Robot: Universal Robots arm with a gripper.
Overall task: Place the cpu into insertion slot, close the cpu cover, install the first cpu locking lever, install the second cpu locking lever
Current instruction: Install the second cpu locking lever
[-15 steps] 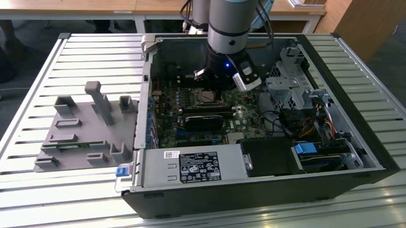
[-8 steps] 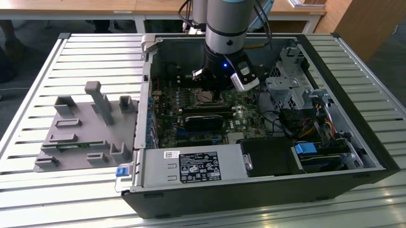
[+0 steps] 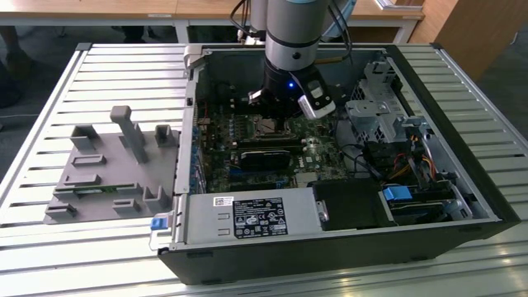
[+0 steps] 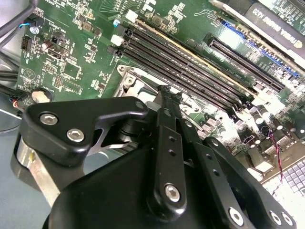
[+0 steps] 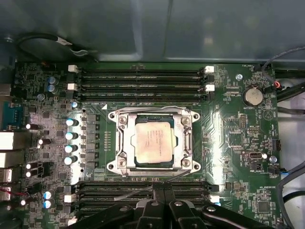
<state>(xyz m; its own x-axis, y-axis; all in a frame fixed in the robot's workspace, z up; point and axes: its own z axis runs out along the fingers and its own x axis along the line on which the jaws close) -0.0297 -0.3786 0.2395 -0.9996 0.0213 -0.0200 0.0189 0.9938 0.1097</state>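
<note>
The cpu [image 5: 152, 143], a pale silver square, lies flat in the insertion slot [image 5: 116, 165] on the green board. The silvery cpu cover [image 5: 122, 143] lies down around it, framing the chip in its window. One thin wire lever [image 5: 143, 108] runs along the socket's far side. Another lever [image 5: 157, 183] slants across the memory slots between the socket and my fingers. My gripper [image 5: 163, 193] hangs just off that side of the socket, shut with nothing between its fingers. In the second wrist view the gripper [image 4: 167, 93] tips hover close above the socket's rim [image 4: 128, 81]. In the exterior view the arm's gripper [image 3: 274, 112] stands over the cpu [image 3: 268, 127].
Memory slots [image 5: 143, 78] flank the socket on two sides. A black graphics card [image 3: 264, 159] lies nearer the case front, beside the power supply [image 3: 251, 218]. The drive cage [image 3: 379, 117] and cables stand at the exterior view's right. A grey fixture [image 3: 115, 167] sits outside the case.
</note>
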